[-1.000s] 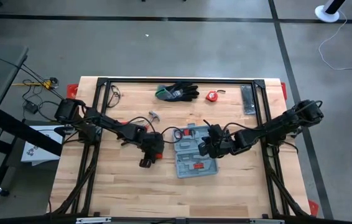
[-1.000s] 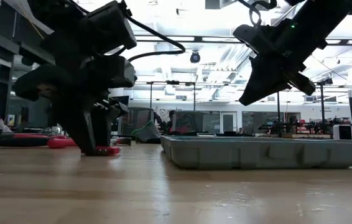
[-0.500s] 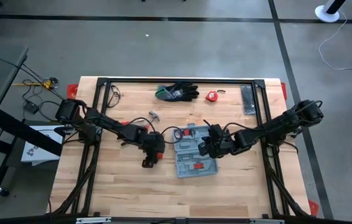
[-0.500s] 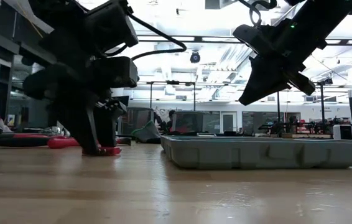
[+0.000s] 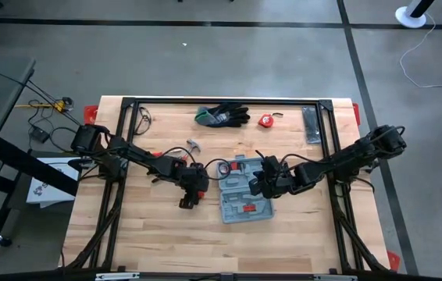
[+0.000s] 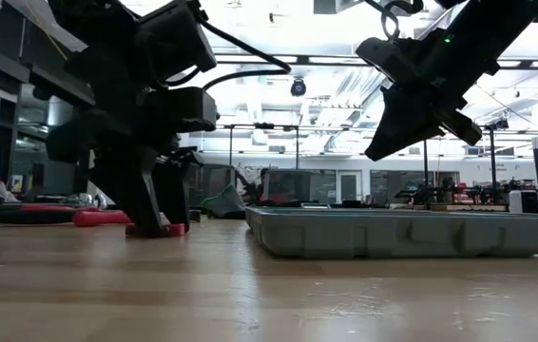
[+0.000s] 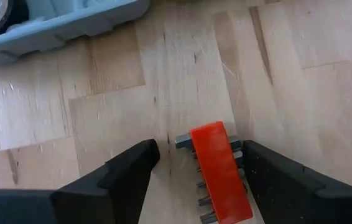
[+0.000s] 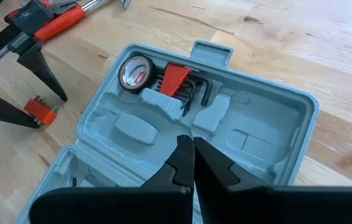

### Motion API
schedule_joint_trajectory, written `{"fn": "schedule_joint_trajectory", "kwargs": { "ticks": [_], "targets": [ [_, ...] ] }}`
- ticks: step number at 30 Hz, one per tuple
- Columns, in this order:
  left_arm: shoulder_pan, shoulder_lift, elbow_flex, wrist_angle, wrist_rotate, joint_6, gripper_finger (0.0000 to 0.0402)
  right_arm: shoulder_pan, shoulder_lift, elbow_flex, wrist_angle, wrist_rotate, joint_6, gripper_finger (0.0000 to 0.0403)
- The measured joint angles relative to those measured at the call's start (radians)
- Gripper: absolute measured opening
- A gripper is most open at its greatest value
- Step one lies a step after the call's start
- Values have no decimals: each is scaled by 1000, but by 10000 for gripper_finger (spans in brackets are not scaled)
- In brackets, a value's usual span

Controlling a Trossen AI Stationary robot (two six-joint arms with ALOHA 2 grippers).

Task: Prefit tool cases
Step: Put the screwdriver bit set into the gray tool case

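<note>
The grey-blue tool case [image 5: 244,191] lies open on the table, its moulded recesses up, with a tape roll [image 8: 132,73] and a red key holder [image 8: 176,81] in it. A small red bit holder [image 7: 219,171] lies flat on the wood left of the case. My left gripper [image 7: 198,165] points steeply down over the bit holder, open, one finger on each side of it and their tips at the table [image 6: 152,228]. My right gripper [image 8: 191,152] hangs shut above the middle of the case [image 6: 402,233], clear of it.
Black-and-green gloves [image 5: 222,115], a red tape measure [image 5: 265,120] and a dark flat bar [image 5: 312,125] lie along the far edge. A red-handled tool [image 8: 58,25] lies on the far side of my left gripper. Bare wood stretches toward the near edge.
My left gripper has opened wider around the red bit holder, which stays lying on the table between the spread fingers. The gripper has tipped slightly and shifted a little to the right.
</note>
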Motion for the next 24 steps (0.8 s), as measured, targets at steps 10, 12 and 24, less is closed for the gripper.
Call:
{"fn": "schedule_joint_trajectory", "kwargs": {
  "ticks": [10,12,24],
  "targets": [
    [0,5,1,10,2,-62,222,0,0,0,0,6,0,0],
    [0,6,0,17,0,-81,211,0,0,0,0,8,0,0],
    [0,6,0,23,-1,-130,166,-5,0,0,0,16,0,0]
  ]
}}
